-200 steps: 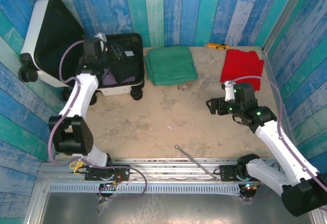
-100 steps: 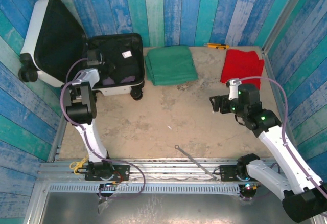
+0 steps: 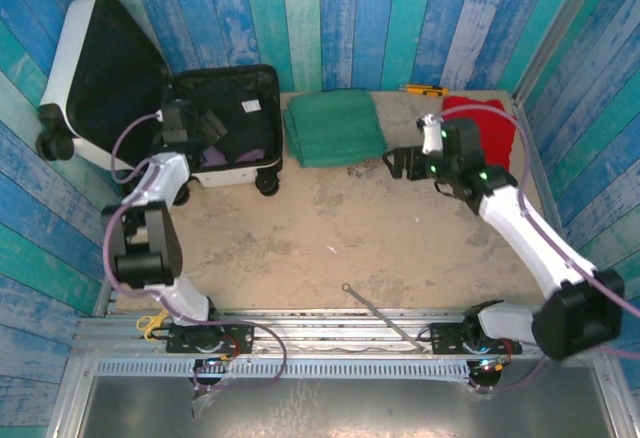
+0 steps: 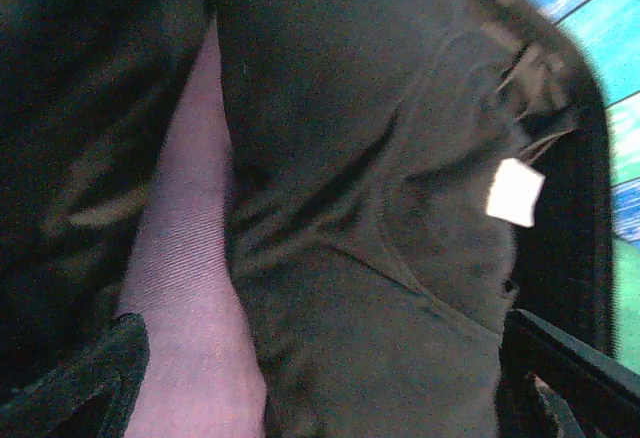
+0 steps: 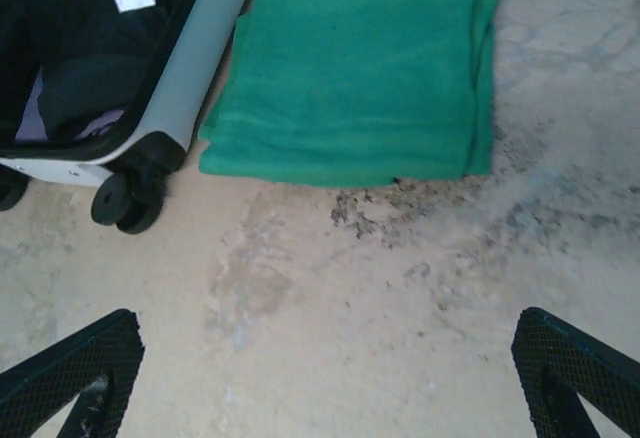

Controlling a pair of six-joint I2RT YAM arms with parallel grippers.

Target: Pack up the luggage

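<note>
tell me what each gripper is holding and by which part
Nothing is held. The left gripper is open over the black garment in the luggage; the right gripper is open above the table.

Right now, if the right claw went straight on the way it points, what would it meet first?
Probably the folded green cloth beside the luggage, though the claw might graze the bare table first.

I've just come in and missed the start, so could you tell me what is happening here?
Two robot arms are packing the luggage, which lies open with dark clothes and a purple garment inside. The left gripper hangs open over them, holding nothing. The right gripper, open too, hovers above the table near the green cloth.
</note>
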